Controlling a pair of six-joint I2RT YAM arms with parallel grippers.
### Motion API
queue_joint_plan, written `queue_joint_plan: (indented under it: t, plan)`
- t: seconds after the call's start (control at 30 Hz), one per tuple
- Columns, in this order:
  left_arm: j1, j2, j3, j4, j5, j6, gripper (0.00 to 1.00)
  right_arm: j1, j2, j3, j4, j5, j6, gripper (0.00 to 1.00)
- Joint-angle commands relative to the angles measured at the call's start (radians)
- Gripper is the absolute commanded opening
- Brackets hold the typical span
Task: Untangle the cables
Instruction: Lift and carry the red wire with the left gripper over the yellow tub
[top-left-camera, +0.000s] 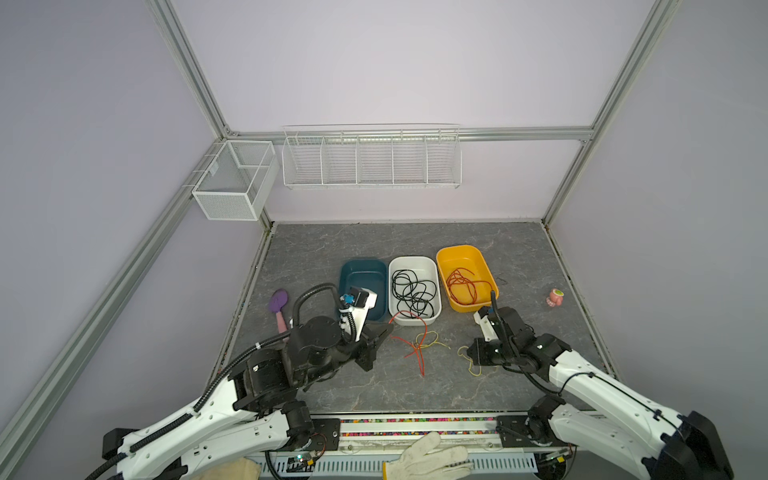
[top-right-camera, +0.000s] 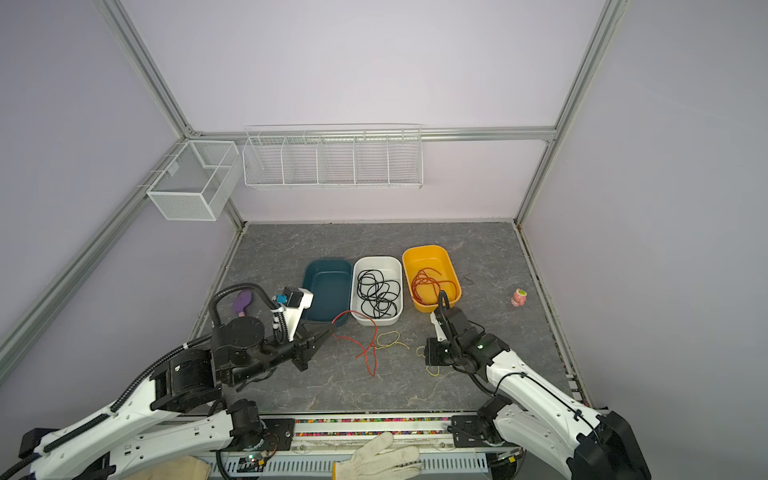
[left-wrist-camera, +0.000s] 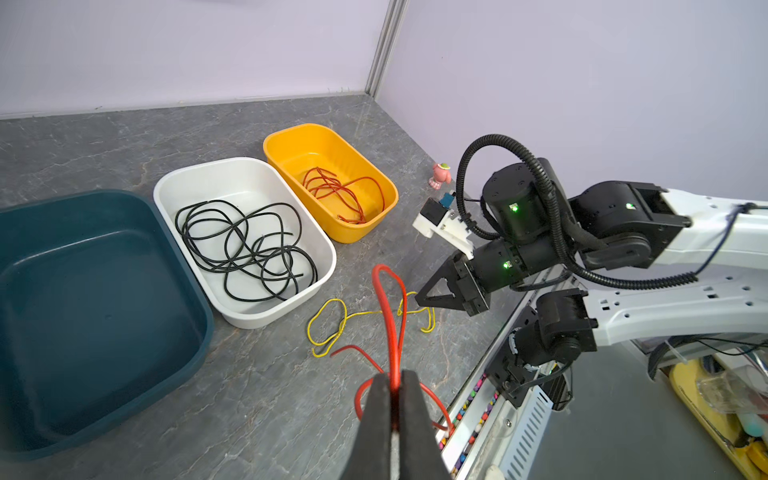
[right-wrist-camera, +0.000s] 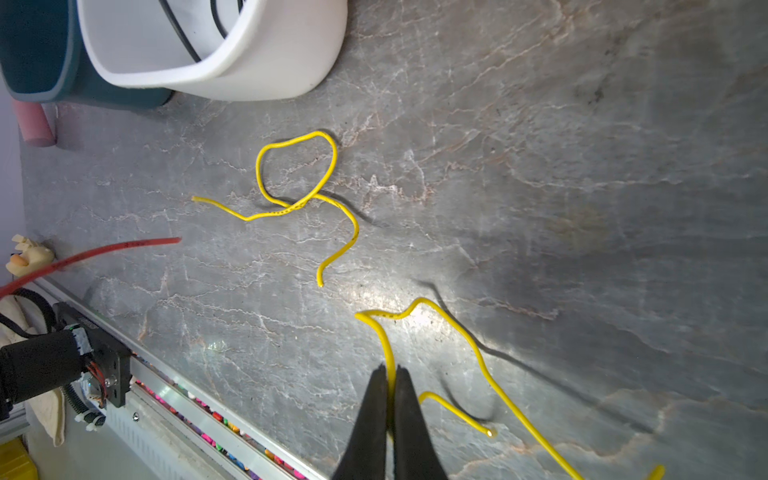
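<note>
Separation of the last red and yellow strands is, in my judgement, the step in hand. I have the left gripper (left-wrist-camera: 392, 376) clamped on the red cable (left-wrist-camera: 388, 307), holding a doubled length of it up off the table (left-wrist-camera: 249, 374). The right gripper (right-wrist-camera: 388, 370) is pinched shut on a yellow cable (right-wrist-camera: 469, 336), low over the table. A second yellow cable (right-wrist-camera: 297, 141), looped over itself, lies loose between the two grippers. In both top views the red cable crosses that loop; I cannot tell whether it threads through.

Black cables (top-left-camera: 413, 291) lie in the white bin (top-left-camera: 413, 258) and red cables (top-left-camera: 467, 286) in the yellow bin (top-left-camera: 459, 248). The teal bin (top-left-camera: 362, 262) is empty.

Next move, as I judge it: carry the red cable to the yellow bin with the left gripper, while the right gripper opens and lets go of its yellow cable.
</note>
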Motion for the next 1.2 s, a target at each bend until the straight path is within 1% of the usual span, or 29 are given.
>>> queue_joint_plan:
  t: [0.0, 0.1, 0.2, 0.3, 0.33, 0.37, 0.4, 0.53, 0.57, 0.63, 0.67, 0.8, 0.97, 1.07, 1.17]
  plan:
    - [0.023, 0.112, 0.100, -0.042, -0.005, 0.059, 0.00, -0.005, 0.001, -0.035, -0.046, -0.011, 0.007, 0.06]
    - [0.073, 0.208, 0.178, -0.028, 0.058, 0.085, 0.00, -0.005, -0.013, -0.036, -0.052, -0.011, 0.006, 0.07]
    - [0.120, 0.293, 0.249, -0.011, 0.117, 0.120, 0.00, -0.006, -0.030, -0.035, -0.062, -0.003, 0.007, 0.17]
    - [0.150, 0.378, 0.335, -0.011, 0.163, 0.162, 0.00, -0.005, -0.053, -0.035, -0.071, 0.001, 0.008, 0.32]
    - [0.156, 0.409, 0.367, -0.011, 0.179, 0.175, 0.00, -0.007, -0.062, -0.035, -0.074, 0.004, 0.008, 0.40]
    - [0.161, 0.440, 0.399, -0.012, 0.189, 0.188, 0.00, -0.007, -0.071, -0.033, -0.079, 0.006, 0.008, 0.46]
    - [0.167, 0.469, 0.428, -0.017, 0.198, 0.199, 0.00, -0.006, -0.082, -0.030, -0.082, 0.008, 0.008, 0.49]
    - [0.200, 0.593, 0.551, -0.028, 0.261, 0.226, 0.00, -0.008, -0.139, -0.011, -0.119, 0.031, 0.015, 0.66]
    - [0.206, 0.624, 0.580, -0.027, 0.275, 0.231, 0.00, -0.009, -0.151, -0.001, -0.132, 0.039, 0.019, 0.72]
    - [0.212, 0.674, 0.630, -0.022, 0.286, 0.241, 0.00, -0.008, -0.176, 0.018, -0.157, 0.046, 0.026, 0.81]
    - [0.213, 0.702, 0.658, -0.019, 0.290, 0.248, 0.00, -0.008, -0.188, 0.028, -0.170, 0.046, 0.030, 0.85]
    - [0.225, 0.807, 0.771, -0.032, 0.311, 0.266, 0.00, -0.006, -0.236, 0.085, -0.244, 0.072, 0.037, 0.91]
    - [0.242, 0.935, 0.894, -0.035, 0.348, 0.276, 0.00, -0.008, -0.324, 0.122, -0.313, 0.114, 0.060, 0.92]
    - [0.252, 1.017, 0.969, -0.047, 0.378, 0.281, 0.00, -0.008, -0.374, 0.133, -0.345, 0.112, 0.068, 0.92]
    - [0.254, 1.095, 1.060, -0.069, 0.383, 0.293, 0.00, -0.007, -0.429, 0.150, -0.375, 0.108, 0.070, 0.92]
